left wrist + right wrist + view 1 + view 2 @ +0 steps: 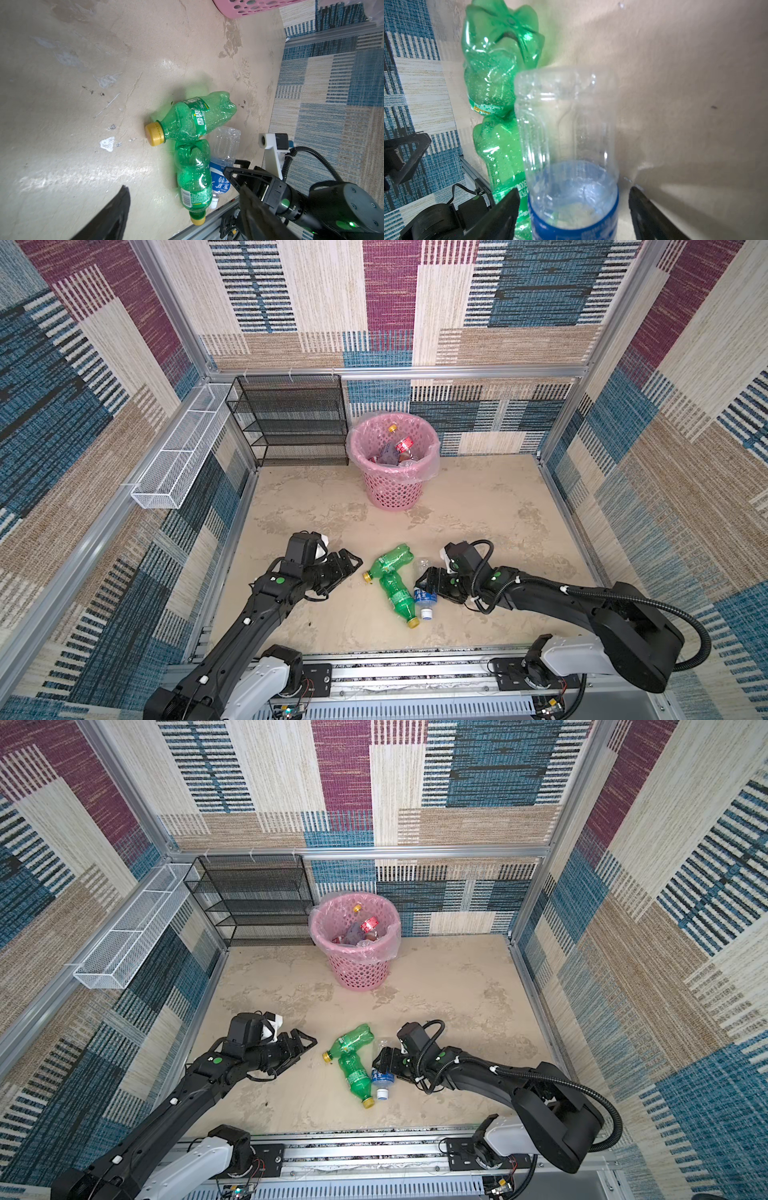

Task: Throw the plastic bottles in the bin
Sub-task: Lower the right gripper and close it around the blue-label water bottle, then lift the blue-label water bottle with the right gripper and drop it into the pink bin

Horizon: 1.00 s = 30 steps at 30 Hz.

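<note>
Clear bottle point(566, 128), blue label, white cap, lies on the table point(478, 506) well apart from the pink bin point(392, 489), two green bottles point(397, 593) crowding just beside it, right gripper point(573, 190) straddling it ungripped, left gripper point(355, 562) gaping empty.

**Stained beige tabletop: one bin, three bottles, a rack**

The mottled tabletop point(478, 510) carries the pink perforated bin point(392, 489), upright near the back (clear bag liner). Toward the front lie the far green bottle point(390, 562) and the near green bottle point(400, 599), touching. The clear blue-labelled bottle point(424, 597) lies right against the nearer one. The black mesh rack point(291, 423) stands back left.
</note>
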Each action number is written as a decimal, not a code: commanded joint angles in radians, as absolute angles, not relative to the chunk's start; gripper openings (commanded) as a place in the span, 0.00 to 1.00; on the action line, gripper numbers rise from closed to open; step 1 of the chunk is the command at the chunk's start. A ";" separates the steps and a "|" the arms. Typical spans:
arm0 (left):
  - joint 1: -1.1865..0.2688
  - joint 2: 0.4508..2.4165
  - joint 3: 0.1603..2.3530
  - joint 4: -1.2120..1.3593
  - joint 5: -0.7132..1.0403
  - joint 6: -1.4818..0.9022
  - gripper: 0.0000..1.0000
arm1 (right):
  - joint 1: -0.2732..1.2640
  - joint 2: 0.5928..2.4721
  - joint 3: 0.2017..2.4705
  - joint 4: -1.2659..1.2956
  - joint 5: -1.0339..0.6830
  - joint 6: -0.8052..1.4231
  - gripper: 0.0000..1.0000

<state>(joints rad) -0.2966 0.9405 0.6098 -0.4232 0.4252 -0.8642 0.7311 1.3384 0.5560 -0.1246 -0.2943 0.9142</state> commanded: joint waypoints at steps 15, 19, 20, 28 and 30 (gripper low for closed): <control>-0.295 0.932 0.609 -0.421 0.435 -0.861 0.83 | 0.733 1.341 0.531 -0.070 -0.275 0.924 0.71; -0.296 0.932 0.609 -0.421 0.433 -0.862 0.83 | 0.733 1.335 0.529 -0.069 -0.271 0.928 0.69; -0.296 0.932 0.611 -0.421 0.433 -0.863 0.83 | 0.733 1.333 0.528 -0.069 -0.270 0.928 0.69; -0.296 0.939 0.611 -0.421 0.430 -0.866 0.83 | 0.732 1.319 0.515 -0.070 -0.261 0.927 0.67; -0.296 0.942 0.611 -0.420 0.430 -0.867 0.83 | 0.733 1.314 0.513 -0.070 -0.259 0.927 0.67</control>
